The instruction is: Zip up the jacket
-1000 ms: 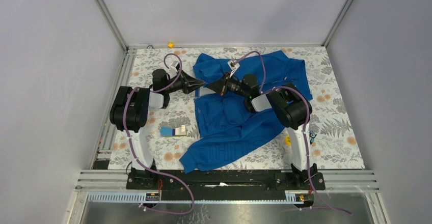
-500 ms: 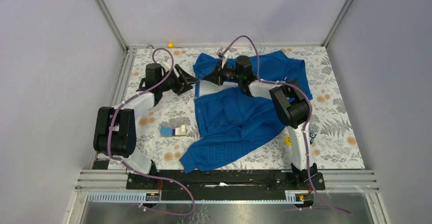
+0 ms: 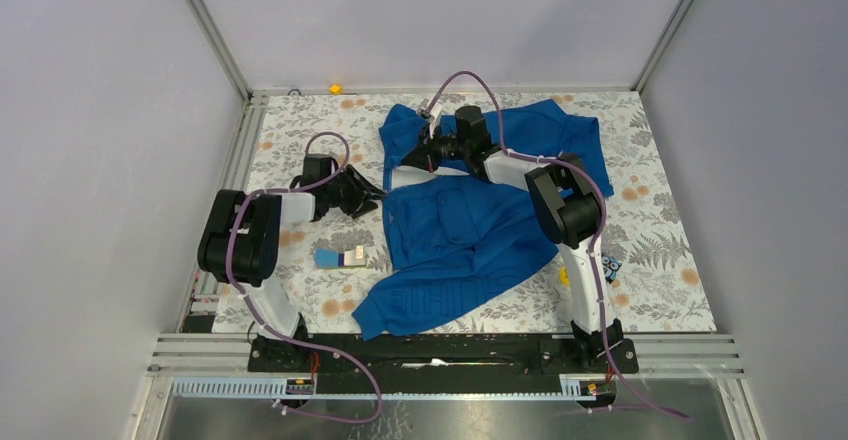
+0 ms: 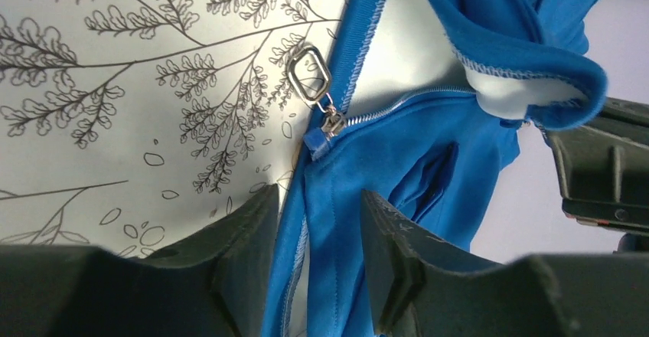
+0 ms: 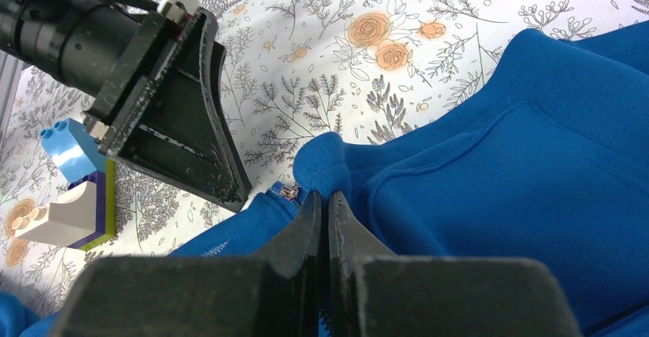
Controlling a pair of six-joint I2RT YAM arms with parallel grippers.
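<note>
The royal-blue jacket (image 3: 470, 225) lies crumpled in the middle of the floral table. In the left wrist view its zipper slider (image 4: 331, 124), with a silver ring pull (image 4: 310, 71), sits at the jacket's edge with the zipper's teeth running off to the right. My left gripper (image 4: 317, 195) is open, and the jacket's front edge (image 4: 344, 260) runs between its jaws; in the top view the left gripper (image 3: 376, 193) is at the jacket's left edge. My right gripper (image 5: 325, 197) is shut on the jacket fabric (image 5: 497, 176) just right of the slider (image 5: 291, 191); in the top view the right gripper (image 3: 405, 166) is near the jacket's left edge.
A stack of toy blocks (image 3: 340, 257) lies left of the jacket and also shows in the right wrist view (image 5: 69, 191). A small yellow piece (image 3: 335, 88) sits at the back rail. Small items (image 3: 608, 265) lie by the right arm. Grey walls enclose the table.
The two grippers were tip to tip at the jacket's left edge. The left gripper swung away and is now lower at that edge. The right gripper stayed near that edge.
</note>
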